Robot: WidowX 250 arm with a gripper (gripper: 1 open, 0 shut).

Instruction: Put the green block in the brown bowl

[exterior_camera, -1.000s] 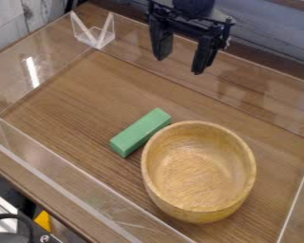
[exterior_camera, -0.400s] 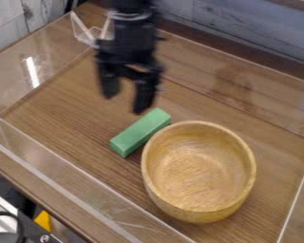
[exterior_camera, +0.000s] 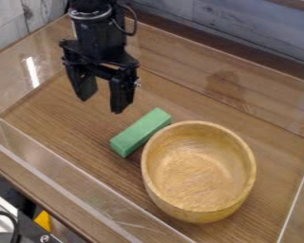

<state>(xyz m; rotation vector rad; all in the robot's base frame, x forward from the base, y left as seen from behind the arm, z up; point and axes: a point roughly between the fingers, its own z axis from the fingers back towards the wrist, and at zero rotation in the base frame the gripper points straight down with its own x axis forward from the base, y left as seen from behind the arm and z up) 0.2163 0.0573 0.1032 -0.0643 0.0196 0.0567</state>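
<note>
gripper (exterior_camera: 102, 95): jaws spread wide, nothing between them, pointing down at the wooden table (exterior_camera: 231, 100)
green block (exterior_camera: 141, 131): flat on the table, below and right of the jaws in view, apart from them; its long axis runs diagonally
brown bowl (exterior_camera: 199, 171): empty, further right and lower than the jaws; rim just beside the block's near end, contact unclear
step in hand: approach for the pick, block not yet grasped
how to do it well: centre the jaws over the block's middle, roll the wrist so the fingers (exterior_camera: 118, 96) straddle the narrow width, not the length
descent: go low enough to catch the flat sides
risk: bowl rim close, a finger could clip it; grip away from that end
after grasp: lift clear of the rim before carrying over
</note>
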